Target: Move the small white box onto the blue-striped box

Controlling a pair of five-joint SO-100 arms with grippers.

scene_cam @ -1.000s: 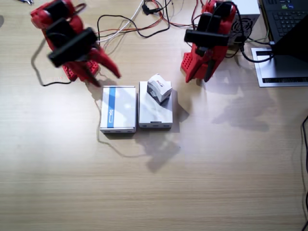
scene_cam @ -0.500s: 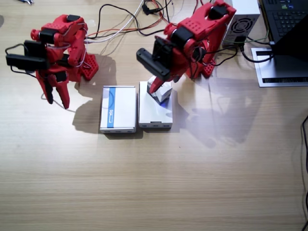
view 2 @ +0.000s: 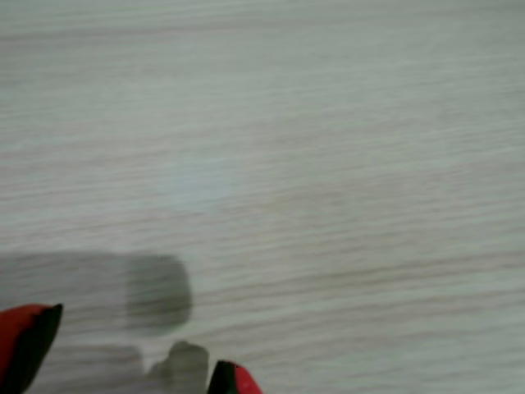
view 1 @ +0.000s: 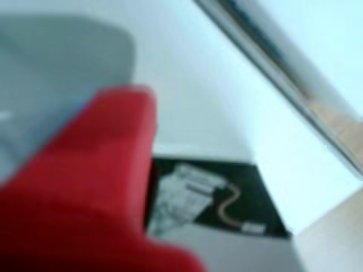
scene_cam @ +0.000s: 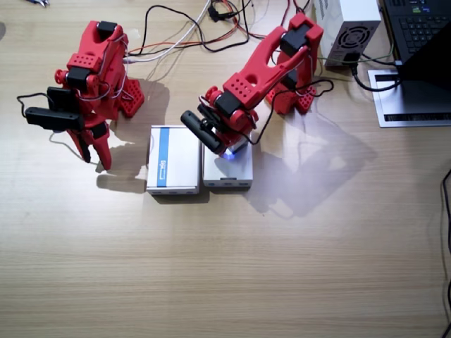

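Note:
The small white box [scene_cam: 238,146] sits on the plain white flat box [scene_cam: 229,169], mostly covered by my left gripper [scene_cam: 224,141], which has come down onto it. A wrist view is a blur of one red finger [view 1: 85,187] against a white surface with a dark printed label [view 1: 210,198], so the jaws' state does not show. The blue-striped box [scene_cam: 173,158] lies flat just beside the plain one, with nothing on top. My right gripper [scene_cam: 96,153] points down at the bare table beside the striped box; its fingertips [view 2: 29,332] stand apart over wood, holding nothing.
Tangled cables [scene_cam: 190,35] run along the back edge between the two arm bases. A grey power unit [scene_cam: 352,24], a laptop [scene_cam: 423,28] and a white sheet [scene_cam: 409,98] fill the back corner behind the left arm.
The left arm has swung out from its folded pose and dropped its gripper onto the small white box. The right arm has pulled back and lowered its gripper to the table.

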